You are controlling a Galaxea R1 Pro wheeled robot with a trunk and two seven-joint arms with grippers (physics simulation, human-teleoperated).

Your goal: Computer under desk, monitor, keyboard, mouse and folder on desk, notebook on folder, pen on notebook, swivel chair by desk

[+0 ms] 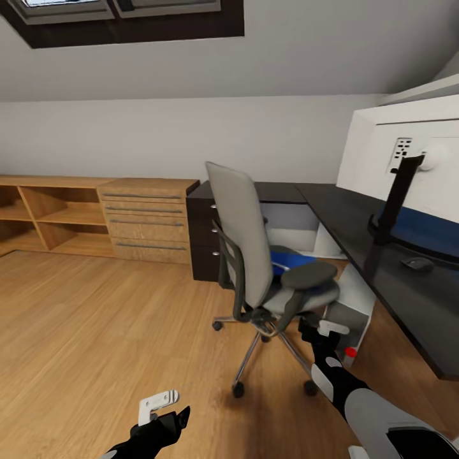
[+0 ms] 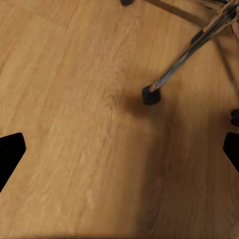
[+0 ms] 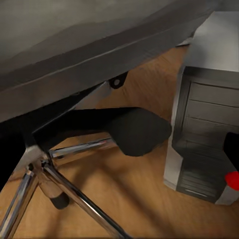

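The right tool (image 1: 326, 333) reaches forward and low, just below the near edge of the chair (image 1: 255, 255) seat, beside the grey computer (image 3: 209, 144) under the worktop (image 1: 382, 268). I cannot tell whether its fingers are apart or together. The left tool (image 1: 167, 414) hangs low over the bare wood floor (image 2: 79, 99) on the near left, its fingers spread apart and empty, one chair castor (image 2: 151, 94) a little beyond it.

On the seat lies the blue folder (image 1: 288, 260), not yet moved. The monitor (image 1: 408, 172) already stands on the worktop at the right, with the small black mouse (image 1: 417, 262) near its stand. The computer sits underneath. I can't see the keyboard, notebook or pen from here. By my reckoning most of the tidying is left, starting with the folder.

Both arms are stretched forward and downward, the right one further ahead.
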